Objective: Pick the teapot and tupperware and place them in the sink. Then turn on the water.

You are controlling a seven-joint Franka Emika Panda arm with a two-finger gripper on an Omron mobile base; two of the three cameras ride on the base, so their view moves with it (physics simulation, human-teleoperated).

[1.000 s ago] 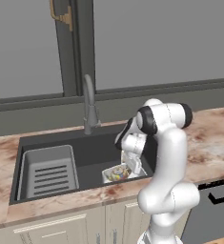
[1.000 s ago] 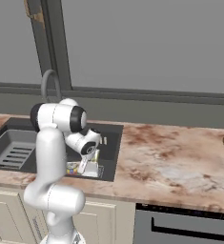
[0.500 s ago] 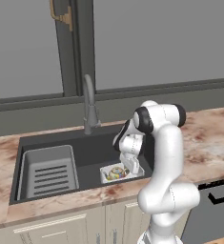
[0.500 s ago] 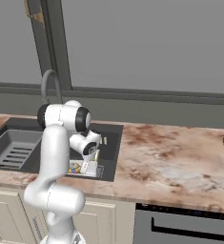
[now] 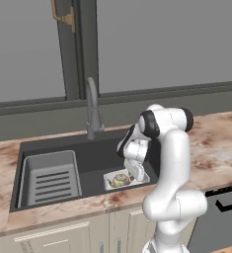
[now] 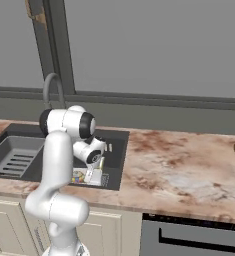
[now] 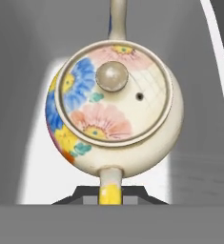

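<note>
claw clamped on the teapot's handle, low in the sink

the claw (image 7: 110, 196) grips the yellow handle of the floral teapot (image 7: 114, 113), whose spout points to 12 o'clock in the hand view. the teapot (image 5: 120, 179) sits inside the white tupperware (image 5: 110, 178), at the 5 o'clock corner of the dark sink (image 5: 102, 150). a grey slotted rack (image 5: 50, 178) lies at 9 o'clock; the arched faucet (image 5: 92, 108) stands at 12.

One teapot (image 7: 114, 114), one tupperware (image 5: 112, 177), one sink (image 5: 93, 153)

We find teapot (image 5: 120, 179) in tupperware (image 5: 111, 178), tupperware in sink (image 5: 53, 144) right half, rack (image 5: 49, 177) left, faucet (image 5: 92, 109) behind.
</note>
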